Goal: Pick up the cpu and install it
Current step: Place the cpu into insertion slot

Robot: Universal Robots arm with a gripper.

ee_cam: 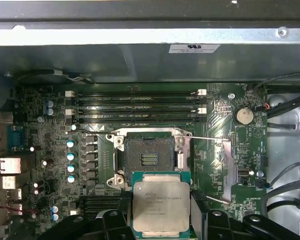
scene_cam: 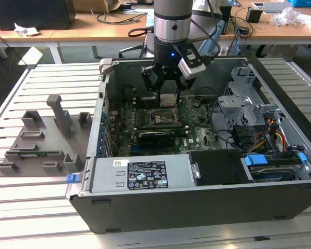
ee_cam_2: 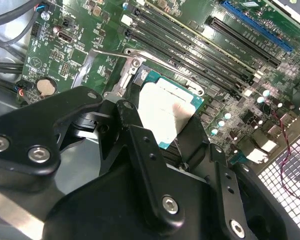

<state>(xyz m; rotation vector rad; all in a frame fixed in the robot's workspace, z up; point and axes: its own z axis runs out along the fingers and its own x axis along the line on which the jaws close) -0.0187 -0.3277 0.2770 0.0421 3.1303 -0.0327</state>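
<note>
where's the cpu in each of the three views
Exterior view: cpu gripped in the hand, just above the open socket inside the case.
First wrist view: cpu in the hand, beside the socket.
Second wrist view: cpu partly covering the socket.
Shared landmark: the socket.
</note>
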